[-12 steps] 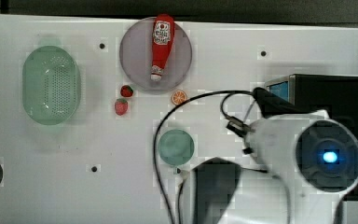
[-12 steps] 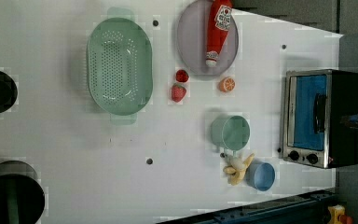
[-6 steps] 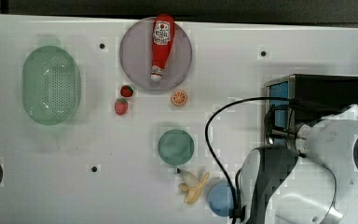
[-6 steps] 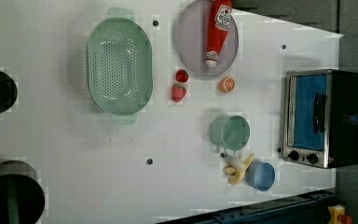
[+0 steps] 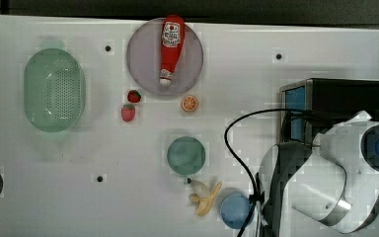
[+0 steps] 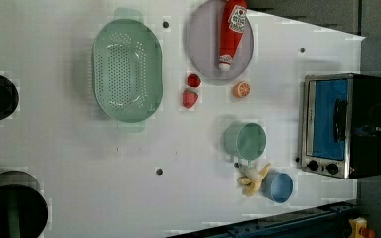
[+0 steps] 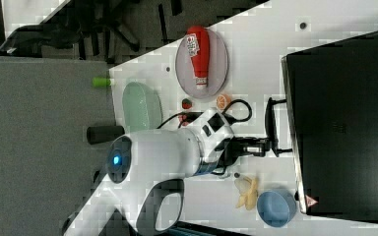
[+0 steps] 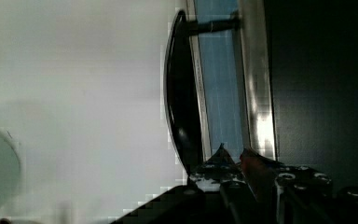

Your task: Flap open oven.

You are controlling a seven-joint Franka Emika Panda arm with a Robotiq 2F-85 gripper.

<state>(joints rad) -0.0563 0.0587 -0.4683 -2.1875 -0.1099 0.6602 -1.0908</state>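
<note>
Where the table [image 6: 79, 163] ends at the left view's right, we see the oven [image 6: 345, 125] — a black box with a silver front frame, blue-tinted glass door shut, black bar handle [image 8: 179, 105] and two small knobs [image 6: 322, 166]. The gripper [image 7: 265, 145] sits at the handle — its fingers are nearly closed.

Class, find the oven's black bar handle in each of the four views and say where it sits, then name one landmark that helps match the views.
Top view: the handle is at the oven's left face, partly under the arm.
Left view: on the blue glass door, right of centre.
Right view: a thin bar left of the black box, at the gripper.
Wrist view: a dark curved bar in the middle.
Shared landmark: the blue cup by the banana.
</note>
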